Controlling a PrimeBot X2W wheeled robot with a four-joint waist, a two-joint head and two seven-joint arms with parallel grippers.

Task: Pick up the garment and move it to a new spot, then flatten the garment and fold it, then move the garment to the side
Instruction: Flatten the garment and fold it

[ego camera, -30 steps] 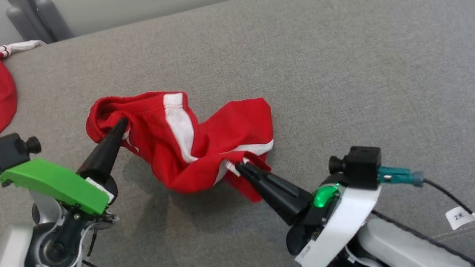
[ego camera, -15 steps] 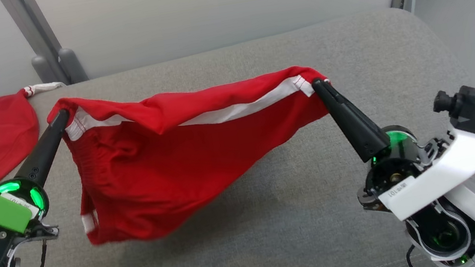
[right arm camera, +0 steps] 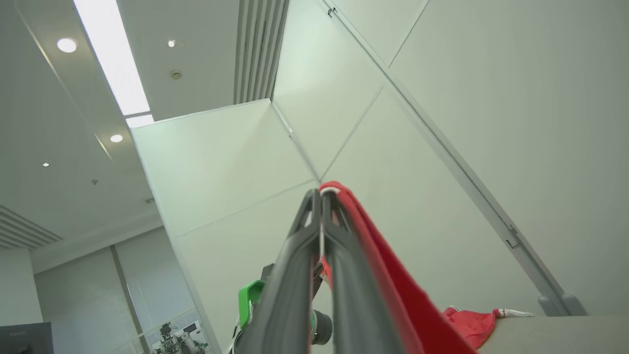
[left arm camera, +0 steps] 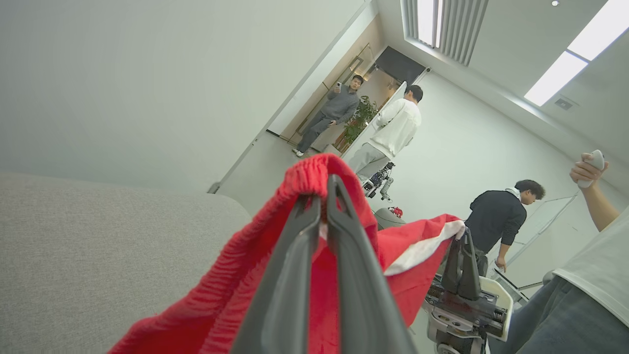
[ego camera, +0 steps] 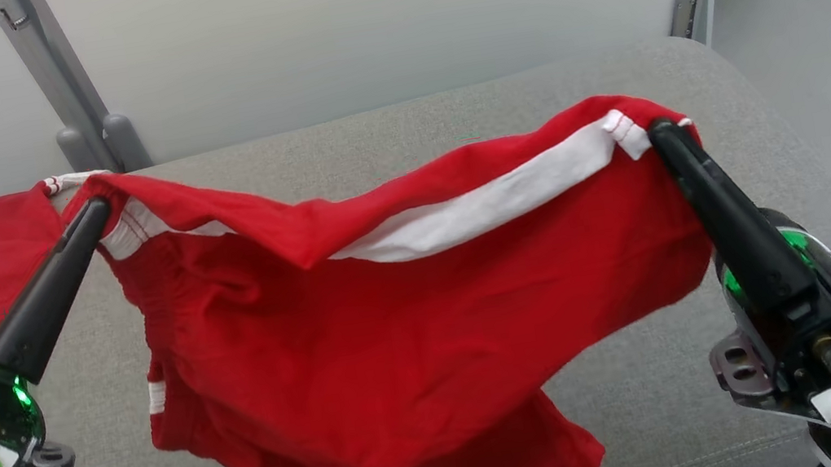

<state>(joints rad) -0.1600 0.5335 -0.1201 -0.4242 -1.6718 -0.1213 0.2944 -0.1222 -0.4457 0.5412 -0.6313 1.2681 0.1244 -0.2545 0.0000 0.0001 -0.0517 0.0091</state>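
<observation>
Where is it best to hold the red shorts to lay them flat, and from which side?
At the two ends of the white stripe: the ribbed waistband for the left hand, the hem corner for the right hand, each coming from the robot's side. Both hands are shut there, and the red shorts hang spread between them, one leg drooping.

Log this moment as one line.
phase: pick-up | left gripper: shut on red garment corner | right gripper: shut on opposite corner | red garment: stretched between both, hanging over grey cushion
</observation>
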